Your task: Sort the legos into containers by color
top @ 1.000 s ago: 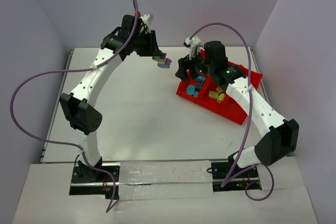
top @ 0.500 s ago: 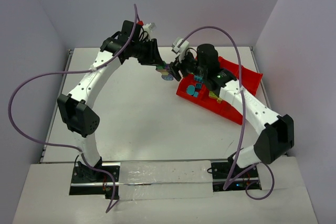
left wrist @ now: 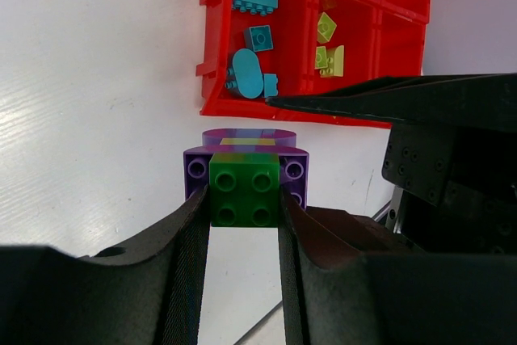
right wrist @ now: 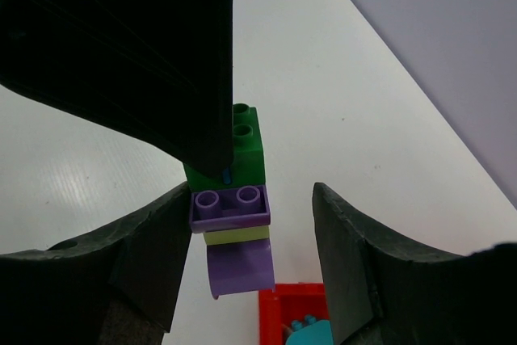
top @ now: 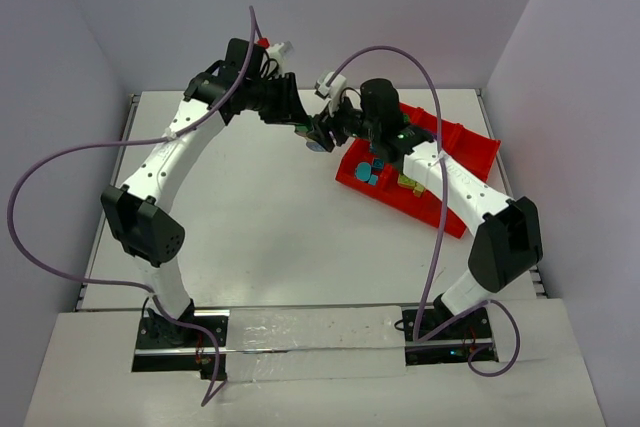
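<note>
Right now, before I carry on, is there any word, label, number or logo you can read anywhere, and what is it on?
None readable in any view.
Brick clump: bare studs only; any lettering on them is too small to tell.
Red tray: plain, no legible label.
Left arm and right arm: no legible marking.

I could read no text, label, brand, number or sign in any of my three views. The studs of the green brick (left wrist: 245,188), close to the left wrist camera, were too soft for me to make out any lettering. The red tray (left wrist: 212,54) carried no mark I could read.
</note>
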